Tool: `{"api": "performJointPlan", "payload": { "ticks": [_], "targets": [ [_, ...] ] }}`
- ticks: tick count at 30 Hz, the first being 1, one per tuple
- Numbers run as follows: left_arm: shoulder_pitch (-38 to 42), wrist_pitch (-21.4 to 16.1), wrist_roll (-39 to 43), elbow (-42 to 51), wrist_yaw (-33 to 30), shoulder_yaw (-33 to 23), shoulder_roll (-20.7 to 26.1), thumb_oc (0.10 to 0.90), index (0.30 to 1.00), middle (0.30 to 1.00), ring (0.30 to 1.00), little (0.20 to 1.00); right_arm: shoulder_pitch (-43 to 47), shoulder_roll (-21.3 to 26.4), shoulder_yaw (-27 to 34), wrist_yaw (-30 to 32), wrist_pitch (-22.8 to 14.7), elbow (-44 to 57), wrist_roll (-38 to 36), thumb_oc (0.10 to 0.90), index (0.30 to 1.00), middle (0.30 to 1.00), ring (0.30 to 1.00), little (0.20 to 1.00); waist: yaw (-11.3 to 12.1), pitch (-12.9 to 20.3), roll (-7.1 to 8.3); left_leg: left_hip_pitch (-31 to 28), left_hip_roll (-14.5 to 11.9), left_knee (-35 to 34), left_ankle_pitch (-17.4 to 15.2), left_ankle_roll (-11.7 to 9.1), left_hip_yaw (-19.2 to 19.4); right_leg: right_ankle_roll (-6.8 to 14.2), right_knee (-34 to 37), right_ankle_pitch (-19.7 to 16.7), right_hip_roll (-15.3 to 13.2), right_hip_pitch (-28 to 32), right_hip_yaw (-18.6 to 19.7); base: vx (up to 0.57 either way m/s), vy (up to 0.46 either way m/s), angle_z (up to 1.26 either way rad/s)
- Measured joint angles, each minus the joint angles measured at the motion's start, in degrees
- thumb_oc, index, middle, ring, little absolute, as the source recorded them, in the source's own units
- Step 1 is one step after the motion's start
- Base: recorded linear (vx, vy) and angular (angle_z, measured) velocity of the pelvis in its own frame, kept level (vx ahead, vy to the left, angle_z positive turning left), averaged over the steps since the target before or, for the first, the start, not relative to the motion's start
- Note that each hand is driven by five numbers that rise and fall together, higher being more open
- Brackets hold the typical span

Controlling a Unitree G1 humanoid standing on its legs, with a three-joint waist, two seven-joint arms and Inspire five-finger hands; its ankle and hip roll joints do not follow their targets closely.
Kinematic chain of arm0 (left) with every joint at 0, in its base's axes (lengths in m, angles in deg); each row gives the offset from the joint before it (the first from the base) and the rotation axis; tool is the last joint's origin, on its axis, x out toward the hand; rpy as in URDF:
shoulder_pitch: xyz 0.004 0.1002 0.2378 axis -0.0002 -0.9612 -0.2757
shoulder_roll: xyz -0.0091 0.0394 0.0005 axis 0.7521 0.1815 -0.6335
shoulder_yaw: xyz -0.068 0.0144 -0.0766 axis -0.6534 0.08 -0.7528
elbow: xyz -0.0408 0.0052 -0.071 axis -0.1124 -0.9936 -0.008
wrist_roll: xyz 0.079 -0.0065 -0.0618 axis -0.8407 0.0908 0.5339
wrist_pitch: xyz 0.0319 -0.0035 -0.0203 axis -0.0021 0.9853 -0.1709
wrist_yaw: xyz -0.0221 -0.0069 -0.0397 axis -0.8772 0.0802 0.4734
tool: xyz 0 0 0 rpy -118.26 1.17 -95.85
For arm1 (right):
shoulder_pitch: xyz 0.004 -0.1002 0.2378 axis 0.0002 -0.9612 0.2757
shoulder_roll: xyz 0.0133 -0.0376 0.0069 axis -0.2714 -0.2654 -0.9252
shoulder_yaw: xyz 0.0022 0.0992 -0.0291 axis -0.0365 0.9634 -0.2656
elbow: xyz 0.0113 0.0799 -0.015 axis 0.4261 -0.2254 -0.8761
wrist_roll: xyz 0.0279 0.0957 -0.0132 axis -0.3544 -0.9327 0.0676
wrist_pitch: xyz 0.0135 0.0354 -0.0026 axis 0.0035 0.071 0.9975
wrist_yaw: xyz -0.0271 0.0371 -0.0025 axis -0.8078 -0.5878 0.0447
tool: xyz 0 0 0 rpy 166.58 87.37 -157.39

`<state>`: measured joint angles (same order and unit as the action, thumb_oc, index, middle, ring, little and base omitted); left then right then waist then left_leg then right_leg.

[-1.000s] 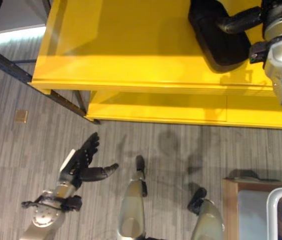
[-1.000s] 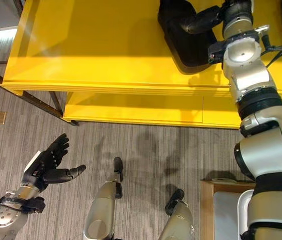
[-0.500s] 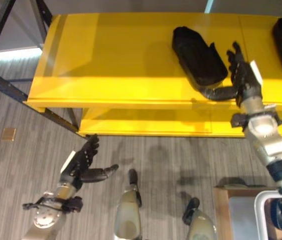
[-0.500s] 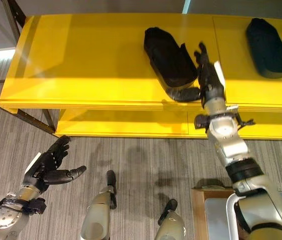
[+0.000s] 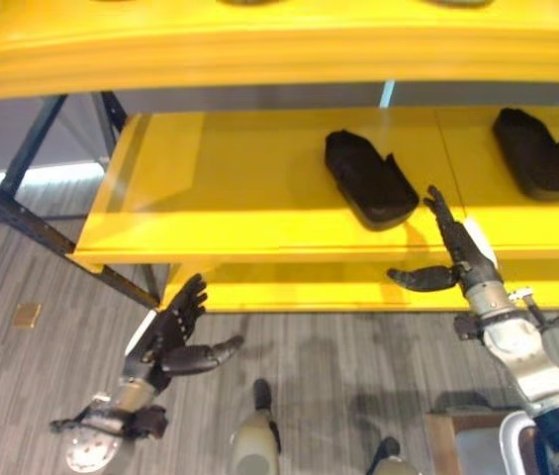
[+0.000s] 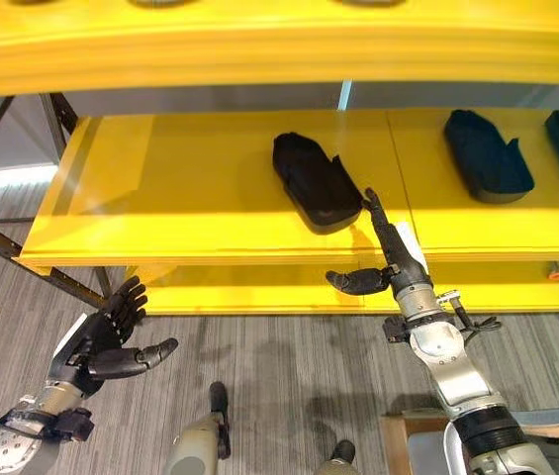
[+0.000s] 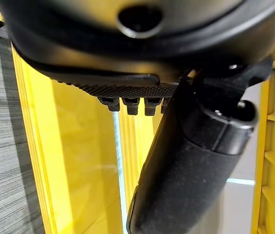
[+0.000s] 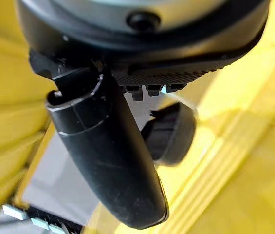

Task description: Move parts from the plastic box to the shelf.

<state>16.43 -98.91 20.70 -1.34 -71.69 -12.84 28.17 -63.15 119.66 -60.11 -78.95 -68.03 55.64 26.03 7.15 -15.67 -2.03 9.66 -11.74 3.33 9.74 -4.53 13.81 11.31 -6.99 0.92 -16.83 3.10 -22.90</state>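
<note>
Right hand (image 6: 390, 259), fingers spread and empty, has pulled back from the black part (image 6: 316, 181) now resting on the yellow shelf (image 6: 190, 188): placement done.

Head stereo views overlook the yellow shelf (image 5: 259, 188); wrist views sit close.

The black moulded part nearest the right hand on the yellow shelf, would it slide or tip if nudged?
The black moulded part lies low and flat, so tipping looks unlikely. The glossy yellow shelf probably lets it slide. It keeps a formed shape, so likely stiff. The open right hand hangs just off it.
</note>
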Motion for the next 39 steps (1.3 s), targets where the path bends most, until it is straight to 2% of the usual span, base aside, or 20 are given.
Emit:
{"api": "performJointPlan", "payload": {
  "ticks": [1, 2, 3, 5, 10, 14, 16, 25, 39],
  "targets": [
    [-0.85, 0.00, -0.07, 0.00, 0.21, -0.36, -0.01, 0.900, 1.000, 1.000, 1.000, 1.000, -0.03, 2.03, -0.86, 0.01, 0.02, -0.19, 3.77, 0.900, 1.000, 1.000, 1.000, 1.000, 0.11, 0.38, 0.18, -0.29, 0.03, -0.01, -0.21, 0.23, 0.02, 0.02, 0.08, 0.02, -0.02, 0.33, -0.04, 0.00, 0.000, 0.00],
    [-1.79, 0.00, -0.14, 0.00, 0.50, -0.56, -0.03, 0.900, 1.000, 1.000, 1.000, 1.000, 0.14, 5.44, -2.46, 0.15, 0.04, -1.03, 11.95, 0.900, 1.000, 1.000, 1.000, 1.000, 0.60, 0.82, 0.44, -0.85, -0.01, -0.05, -0.21, 0.23, -0.02, 0.05, 0.06, 0.05, 0.00, 0.82, 0.06, 0.00, 0.000, 0.00],
    [-2.02, 0.00, -0.24, 0.00, 0.85, -0.56, -0.03, 0.900, 1.000, 1.000, 1.000, 1.000, 0.19, 6.29, -2.97, 0.22, 0.03, -1.48, 14.35, 0.900, 1.000, 1.000, 1.000, 1.000, 0.70, 1.01, 0.47, -0.84, -0.04, -0.05, -0.21, 0.22, -0.06, 0.06, 0.05, 0.07, 0.04, 0.83, 0.05, 0.00, 0.000, 0.00],
    [-2.31, -0.03, -1.36, -0.01, 1.12, -0.56, -0.07, 0.900, 1.000, 1.000, 1.000, 1.000, 0.66, 6.25, -3.91, 0.71, -0.18, -4.08, 17.55, 0.900, 1.000, 1.000, 1.000, 1.000, 0.93, 1.18, 0.57, -0.75, -0.11, -0.06, -0.43, -0.11, -0.11, -0.31, -0.23, 0.40, 0.08, 0.78, 0.05, 0.00, 0.000, 0.00],
    [-2.87, -0.05, -2.50, -0.01, 1.18, -0.58, -0.04, 0.900, 1.000, 1.000, 1.000, 1.000, 5.93, 7.22, -13.43, 2.41, 0.88, -12.97, 32.48, 0.900, 1.000, 1.000, 1.000, 1.000, 1.20, 1.62, 0.83, 0.59, -0.21, 0.28, -0.42, -0.12, -0.18, -0.35, -1.34, 0.57, -0.15, -0.75, 0.19, -0.01, -0.003, 0.02],
    [-2.86, -0.07, -2.79, 0.03, 1.13, -0.60, 0.00, 0.900, 1.000, 1.000, 1.000, 1.000, 7.32, 5.65, -16.46, 3.22, 1.61, -16.76, 37.24, 0.900, 1.000, 1.000, 1.000, 1.000, 2.49, 1.64, 0.78, 1.66, -0.10, 0.41, -0.16, 0.12, -0.76, -0.35, -1.99, 0.59, -0.36, -1.86, 0.09, -0.03, -0.004, 0.03],
    [-2.97, -0.05, -2.79, -0.07, 1.15, -0.54, 0.04, 0.900, 1.000, 1.000, 1.000, 1.000, 11.54, 5.17, -21.50, 3.98, 1.76, -21.83, 39.57, 0.900, 1.000, 1.000, 1.000, 1.000, 2.53, 1.62, 0.78, 2.29, -0.02, 0.65, 0.25, 0.33, -0.90, -0.36, -2.38, 0.59, -0.34, -2.58, 0.09, 0.00, 0.000, 0.02],
    [-2.74, -0.02, -3.03, -0.15, 1.15, -0.30, 0.07, 0.900, 1.000, 1.000, 1.000, 1.000, 12.77, 0.62, -22.72, 4.10, 3.19, -25.77, 41.21, 0.900, 1.000, 1.000, 1.000, 1.000, 2.86, 1.49, 0.55, 2.41, -0.09, 0.38, 0.31, 0.25, -1.18, -0.38, -2.38, 0.80, -0.35, -2.64, -0.19, 0.00, 0.000, 0.01],
    [-1.80, -0.03, -4.43, -0.17, 0.89, -0.31, -0.02, 0.900, 1.000, 1.000, 1.000, 1.000, 14.19, 0.82, -23.11, 7.17, 4.25, -25.88, 41.71, 0.900, 1.000, 1.000, 1.000, 1.000, 2.64, -0.49, -0.14, 3.70, -0.06, 0.80, 0.22, 0.23, -0.83, -0.40, -3.04, 0.97, -0.66, -4.46, 0.29, 0.00, 0.000, 0.00]
  ]
}}
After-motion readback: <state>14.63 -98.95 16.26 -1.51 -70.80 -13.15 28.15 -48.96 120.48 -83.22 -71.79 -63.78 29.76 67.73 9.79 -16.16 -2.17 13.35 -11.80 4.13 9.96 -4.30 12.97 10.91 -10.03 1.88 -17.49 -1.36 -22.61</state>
